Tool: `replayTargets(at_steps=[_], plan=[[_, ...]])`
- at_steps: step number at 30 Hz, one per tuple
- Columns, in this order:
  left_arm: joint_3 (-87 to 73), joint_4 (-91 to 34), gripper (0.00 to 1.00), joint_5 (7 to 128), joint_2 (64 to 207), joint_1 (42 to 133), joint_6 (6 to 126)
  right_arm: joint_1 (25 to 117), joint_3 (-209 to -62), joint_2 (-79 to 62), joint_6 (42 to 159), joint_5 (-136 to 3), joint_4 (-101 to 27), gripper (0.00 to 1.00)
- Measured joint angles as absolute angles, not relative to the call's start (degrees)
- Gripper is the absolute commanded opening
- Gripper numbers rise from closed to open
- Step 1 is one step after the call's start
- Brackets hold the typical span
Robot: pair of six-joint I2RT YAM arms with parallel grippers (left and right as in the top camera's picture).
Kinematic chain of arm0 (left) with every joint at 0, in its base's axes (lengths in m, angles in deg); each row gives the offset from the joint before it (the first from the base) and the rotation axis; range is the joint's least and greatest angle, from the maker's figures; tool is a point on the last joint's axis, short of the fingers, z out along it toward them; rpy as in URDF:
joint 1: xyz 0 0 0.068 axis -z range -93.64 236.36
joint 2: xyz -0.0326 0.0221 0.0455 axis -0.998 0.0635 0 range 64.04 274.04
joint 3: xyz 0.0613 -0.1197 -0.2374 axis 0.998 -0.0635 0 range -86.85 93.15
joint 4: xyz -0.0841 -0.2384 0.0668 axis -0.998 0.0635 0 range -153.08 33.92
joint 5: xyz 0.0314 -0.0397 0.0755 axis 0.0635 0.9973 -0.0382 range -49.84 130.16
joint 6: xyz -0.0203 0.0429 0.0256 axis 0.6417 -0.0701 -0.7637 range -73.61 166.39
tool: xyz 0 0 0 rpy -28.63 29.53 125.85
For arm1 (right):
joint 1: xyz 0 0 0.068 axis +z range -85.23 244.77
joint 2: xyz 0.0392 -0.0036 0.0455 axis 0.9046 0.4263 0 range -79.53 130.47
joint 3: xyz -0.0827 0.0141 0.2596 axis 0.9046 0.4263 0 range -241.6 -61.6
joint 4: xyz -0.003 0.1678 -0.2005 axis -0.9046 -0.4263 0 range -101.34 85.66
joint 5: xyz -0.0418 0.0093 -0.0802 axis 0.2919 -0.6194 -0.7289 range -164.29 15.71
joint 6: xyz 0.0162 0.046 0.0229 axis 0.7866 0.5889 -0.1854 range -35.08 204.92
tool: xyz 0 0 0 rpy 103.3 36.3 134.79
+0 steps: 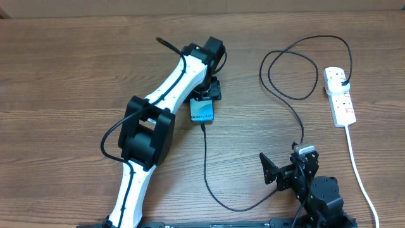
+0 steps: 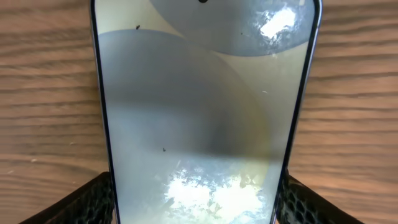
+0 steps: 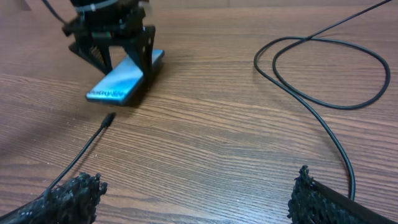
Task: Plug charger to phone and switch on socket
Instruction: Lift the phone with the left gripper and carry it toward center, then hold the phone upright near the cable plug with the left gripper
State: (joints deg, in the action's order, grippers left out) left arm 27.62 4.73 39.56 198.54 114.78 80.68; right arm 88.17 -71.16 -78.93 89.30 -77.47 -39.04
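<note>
The phone [image 1: 202,112], with a blue screen, is held just above the wooden table at the middle. It fills the left wrist view [image 2: 199,112] and shows at the upper left of the right wrist view [image 3: 124,78]. My left gripper [image 1: 207,95] [image 2: 199,202] is shut on the phone's long edges. The charger's black connector tip [image 1: 202,125] [image 3: 109,118] lies just short of the phone's near end, not inserted. Its thin cable [image 1: 218,196] loops round to a black plug [image 1: 342,80] seated in the white socket [image 1: 340,101]. My right gripper [image 1: 285,166] [image 3: 193,199] is open and empty.
The cable makes a wide loop [image 1: 291,69] [image 3: 329,68] between the phone and the socket. The socket's thick white cord [image 1: 357,171] runs down to the front edge at the right. My left arm [image 1: 152,126] crosses the table's left half.
</note>
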Motion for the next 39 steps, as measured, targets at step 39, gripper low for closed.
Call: replayTargets(at_steps=[39], plan=[[37.3, 26.0, 0.36, 65.7, 198.6, 107.3, 79.2, 88.2, -71.2, -78.9, 89.3, -77.5, -39.0, 1.0]])
